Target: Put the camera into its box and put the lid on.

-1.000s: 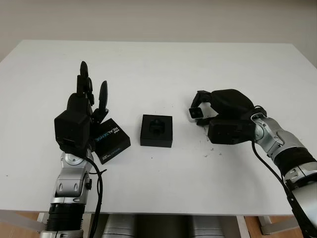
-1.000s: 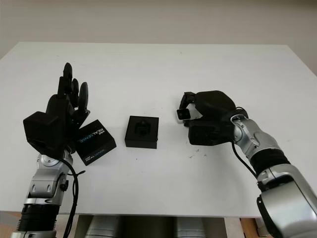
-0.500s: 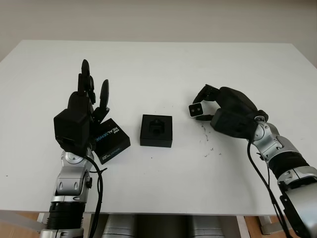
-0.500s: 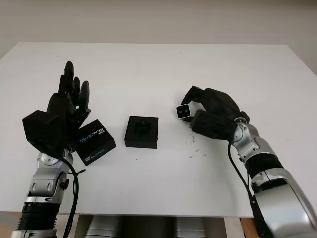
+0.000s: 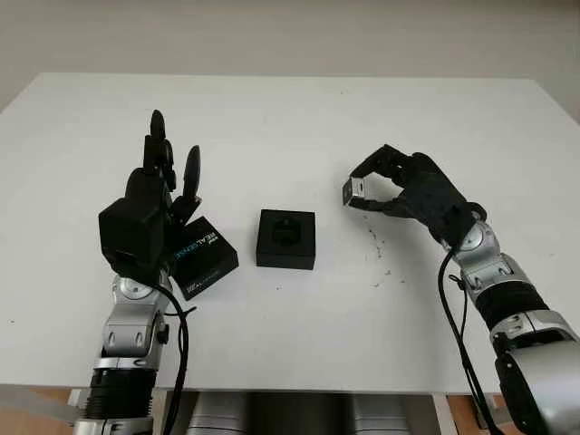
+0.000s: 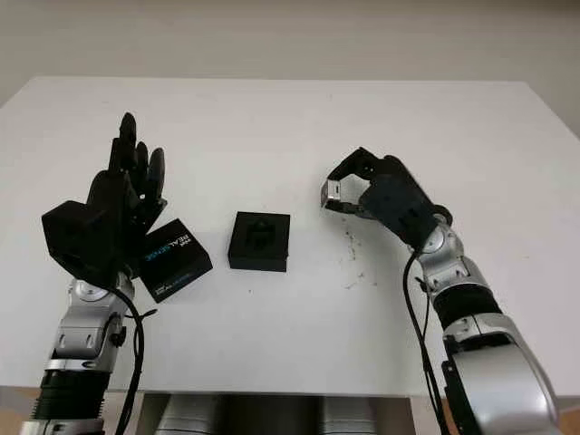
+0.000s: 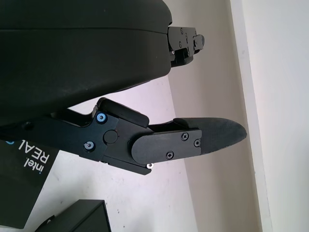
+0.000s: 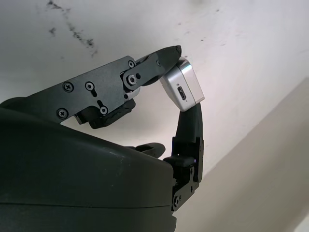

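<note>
Got the small silver boxy camera pinched in my right hand, lifted off the white table. The open black square box sits on the table off to the left of it, between my hands, so my right is clearly the nearer one. My left hand is open, raised above the black printed lid.

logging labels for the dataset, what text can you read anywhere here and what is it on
"intel REALSENSE": white and blue print on the black lid, lying on the table beside the open left hand.
A smaller line under it is too small to read.
No print readable on the box or on the camera in the right hand.
</note>
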Motion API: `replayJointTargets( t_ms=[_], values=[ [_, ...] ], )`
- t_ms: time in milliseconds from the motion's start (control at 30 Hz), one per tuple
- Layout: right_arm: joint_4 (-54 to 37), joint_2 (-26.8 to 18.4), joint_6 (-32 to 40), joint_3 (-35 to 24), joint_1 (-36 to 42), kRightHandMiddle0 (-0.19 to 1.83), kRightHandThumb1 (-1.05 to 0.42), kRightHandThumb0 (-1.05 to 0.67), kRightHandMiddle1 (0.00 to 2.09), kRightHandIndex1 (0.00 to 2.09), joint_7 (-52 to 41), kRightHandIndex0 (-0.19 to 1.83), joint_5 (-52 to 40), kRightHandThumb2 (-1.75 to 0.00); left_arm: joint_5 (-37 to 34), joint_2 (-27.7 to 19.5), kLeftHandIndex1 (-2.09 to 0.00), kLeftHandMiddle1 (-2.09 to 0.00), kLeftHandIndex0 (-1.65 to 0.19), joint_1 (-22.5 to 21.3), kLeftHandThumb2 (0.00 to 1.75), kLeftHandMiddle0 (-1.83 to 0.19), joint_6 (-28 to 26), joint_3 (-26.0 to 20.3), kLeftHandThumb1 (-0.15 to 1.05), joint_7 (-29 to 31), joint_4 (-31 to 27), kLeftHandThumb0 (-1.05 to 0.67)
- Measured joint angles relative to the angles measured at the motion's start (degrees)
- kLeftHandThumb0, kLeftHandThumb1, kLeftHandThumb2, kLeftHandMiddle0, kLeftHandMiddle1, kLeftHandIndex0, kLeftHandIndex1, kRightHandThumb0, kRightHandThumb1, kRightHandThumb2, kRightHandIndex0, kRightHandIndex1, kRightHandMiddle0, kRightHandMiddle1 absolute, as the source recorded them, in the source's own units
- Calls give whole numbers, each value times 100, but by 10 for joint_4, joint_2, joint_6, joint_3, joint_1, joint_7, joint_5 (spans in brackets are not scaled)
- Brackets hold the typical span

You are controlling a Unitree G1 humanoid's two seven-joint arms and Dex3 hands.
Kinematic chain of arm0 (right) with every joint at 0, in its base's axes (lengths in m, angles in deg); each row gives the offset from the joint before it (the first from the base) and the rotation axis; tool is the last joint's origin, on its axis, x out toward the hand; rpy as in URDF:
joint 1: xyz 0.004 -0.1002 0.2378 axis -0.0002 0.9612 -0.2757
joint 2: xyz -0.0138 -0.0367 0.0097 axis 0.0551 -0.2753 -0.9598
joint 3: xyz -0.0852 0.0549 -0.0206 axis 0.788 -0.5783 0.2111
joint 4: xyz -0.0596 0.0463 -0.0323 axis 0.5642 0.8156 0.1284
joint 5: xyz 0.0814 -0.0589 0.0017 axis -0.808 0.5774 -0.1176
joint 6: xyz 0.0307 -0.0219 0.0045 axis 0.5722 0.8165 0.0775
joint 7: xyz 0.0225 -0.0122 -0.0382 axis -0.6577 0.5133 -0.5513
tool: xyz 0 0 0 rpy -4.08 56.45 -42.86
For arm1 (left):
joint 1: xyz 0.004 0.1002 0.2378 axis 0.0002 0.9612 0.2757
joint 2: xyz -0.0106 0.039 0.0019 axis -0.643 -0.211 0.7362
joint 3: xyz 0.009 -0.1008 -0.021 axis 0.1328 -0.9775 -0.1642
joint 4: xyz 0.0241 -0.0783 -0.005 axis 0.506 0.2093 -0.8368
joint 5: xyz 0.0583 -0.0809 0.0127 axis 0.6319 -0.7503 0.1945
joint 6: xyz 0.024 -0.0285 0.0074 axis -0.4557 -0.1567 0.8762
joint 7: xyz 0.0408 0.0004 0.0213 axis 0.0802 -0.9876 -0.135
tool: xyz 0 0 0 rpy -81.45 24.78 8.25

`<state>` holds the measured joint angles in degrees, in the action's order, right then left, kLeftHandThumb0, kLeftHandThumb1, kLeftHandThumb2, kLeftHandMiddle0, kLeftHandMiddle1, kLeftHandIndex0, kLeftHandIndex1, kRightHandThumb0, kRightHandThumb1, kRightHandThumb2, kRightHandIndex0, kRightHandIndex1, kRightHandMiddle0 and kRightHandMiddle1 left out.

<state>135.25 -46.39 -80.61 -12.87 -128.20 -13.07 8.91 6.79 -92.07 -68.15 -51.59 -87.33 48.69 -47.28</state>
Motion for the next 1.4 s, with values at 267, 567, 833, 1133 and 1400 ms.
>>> replayJointTargets(
  t_ms=[267,567,833,1133,1400],
  values=[
    [-109,36,33,-34,42,34,-90,-39,160,3,-22,34,-55,-6,0,0,-6,-6,9,0,52,8,-1,-1,105,0,0,-75],
    [-244,75,111,-49,93,31,-92,-41,167,2,-56,31,-109,-6,1,-2,-6,-6,9,0,52,7,-2,-2,105,1,0,-75],
    [-291,120,134,-50,115,33,-90,-42,172,4,-85,32,-142,-5,2,-4,-6,-5,9,0,53,8,-4,-1,105,1,-3,-75],
    [-292,143,166,-23,121,33,-89,-42,169,4,-84,33,-119,-5,6,-4,-6,-5,9,0,53,8,-11,-2,105,-2,-9,-75],
    [-267,158,173,-9,122,35,-88,-40,167,3,-76,30,-99,-5,9,-4,-5,-5,10,1,54,8,-7,-2,105,-3,-9,-75]
  ],
)
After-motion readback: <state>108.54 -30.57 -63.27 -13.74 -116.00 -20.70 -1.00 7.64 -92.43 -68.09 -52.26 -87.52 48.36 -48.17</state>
